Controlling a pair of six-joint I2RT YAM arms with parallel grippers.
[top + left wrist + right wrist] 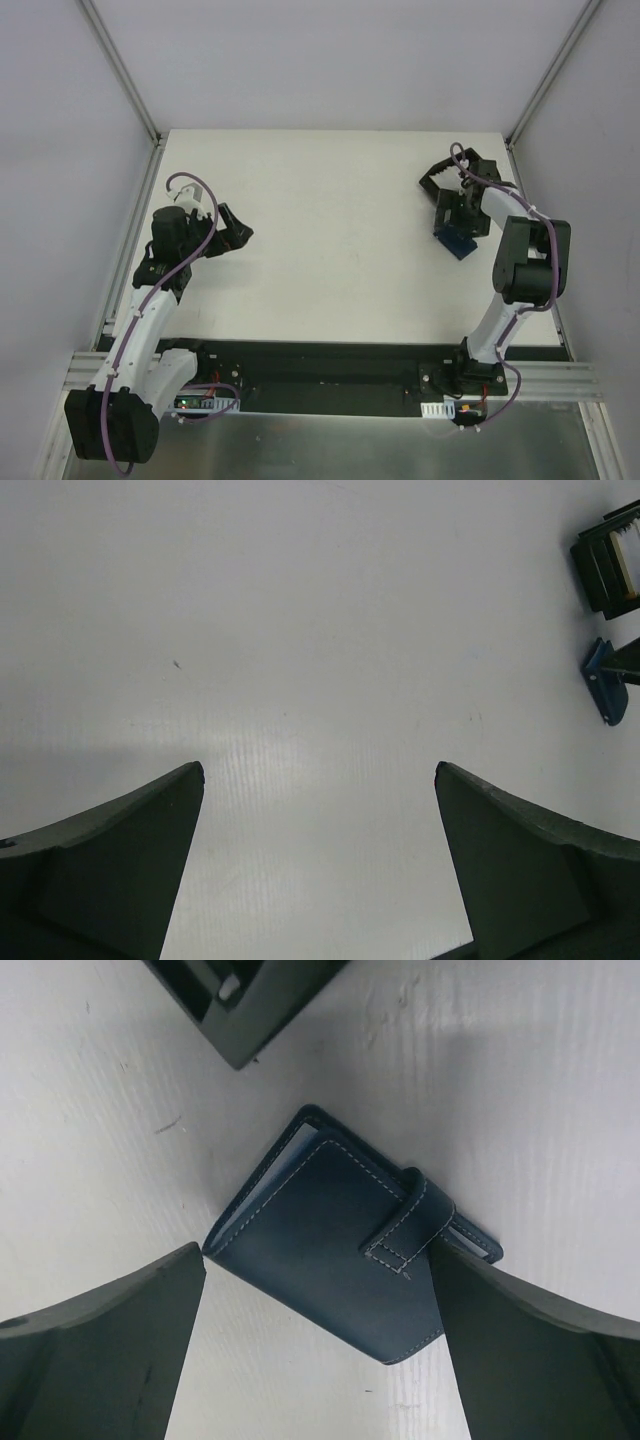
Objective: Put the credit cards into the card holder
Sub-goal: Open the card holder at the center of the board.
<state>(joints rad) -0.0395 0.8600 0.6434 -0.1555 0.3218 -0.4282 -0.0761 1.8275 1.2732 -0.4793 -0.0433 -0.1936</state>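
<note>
A black tray (432, 178) – far right on the white table (340, 260).

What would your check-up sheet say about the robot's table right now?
Surface: white table, bare in the middle.
Job's things: card holder closed, tab wrapped over; pale credit cards apparently in the black tray.
Clutter: nothing seen.
Grippers: left gripper open over bare table; right gripper open, astride the card holder.
Cables: purple cables along both arms.
Surroundings: white walls, metal frame rails.
</note>
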